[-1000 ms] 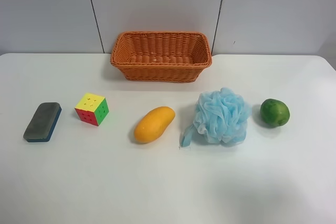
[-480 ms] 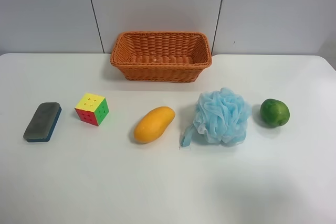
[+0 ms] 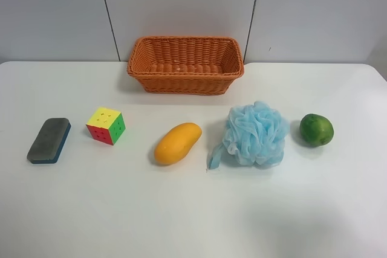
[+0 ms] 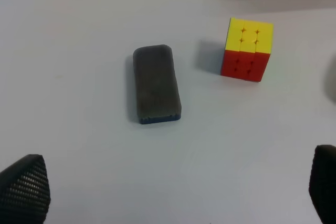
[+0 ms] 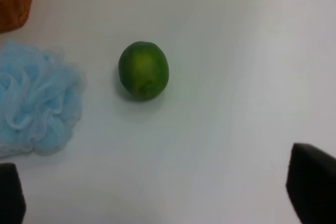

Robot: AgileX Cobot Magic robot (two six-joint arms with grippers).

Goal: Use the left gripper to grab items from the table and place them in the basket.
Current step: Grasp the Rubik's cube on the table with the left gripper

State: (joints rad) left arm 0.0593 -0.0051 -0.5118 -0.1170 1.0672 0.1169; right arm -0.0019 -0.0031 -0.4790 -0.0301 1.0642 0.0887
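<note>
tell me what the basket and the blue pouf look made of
The basket looks like woven wicker or rattan, matte orange-brown: interlaced strands show. The pouf looks like soft nylon-type mesh, light blue and slightly sheer: ruffled, gathered folds.

High camera overlooks table (image 3: 193,222); wrist cameras closer, sharing eraser (image 3: 48,140), green fruit (image 3: 316,129).

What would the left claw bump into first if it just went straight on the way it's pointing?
Most likely the grey eraser: the left wrist view shows it lying ahead of the open left gripper, the puzzle cube off to one side. Depth is unclear, so bare table might come first.
</note>
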